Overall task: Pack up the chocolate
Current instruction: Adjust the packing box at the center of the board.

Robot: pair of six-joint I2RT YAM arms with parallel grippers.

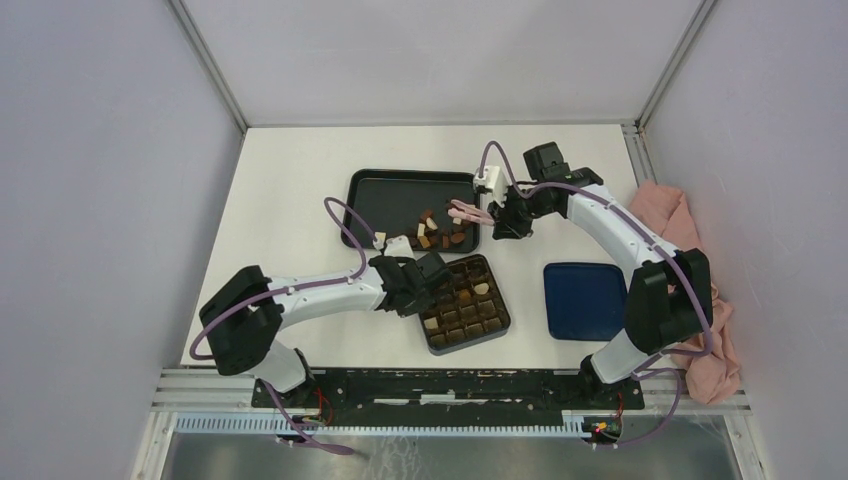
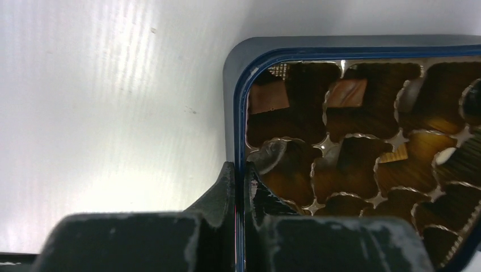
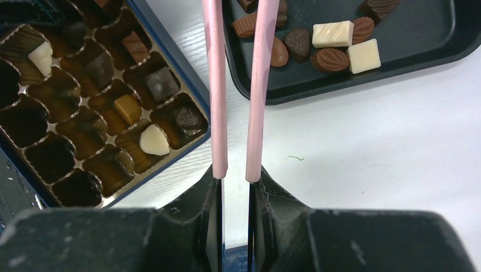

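Loose chocolate point(image 1: 440, 232) in brown, dark and cream pieces lies on the black tray point(image 1: 385, 190). More chocolate point(image 3: 153, 141) sits in several cups of the dark box point(image 1: 465, 305). My left gripper point(image 2: 239, 170) is shut on the box's blue rim point(image 2: 241, 102) at its left side, one finger inside and one outside. My right gripper point(image 3: 233, 180) is shut on the pink tweezers point(image 3: 214, 85), which reach toward the tray's chocolate point(image 3: 332, 34). The tweezer tips run out of the right wrist view, and their arms stand slightly apart.
A blue lid point(image 1: 585, 300) lies flat to the right of the box. A pink cloth point(image 1: 690, 230) is bunched at the table's right edge, behind the right arm. The tray's raised rim point(image 3: 397, 51) lies between the tweezers and the white tabletop.
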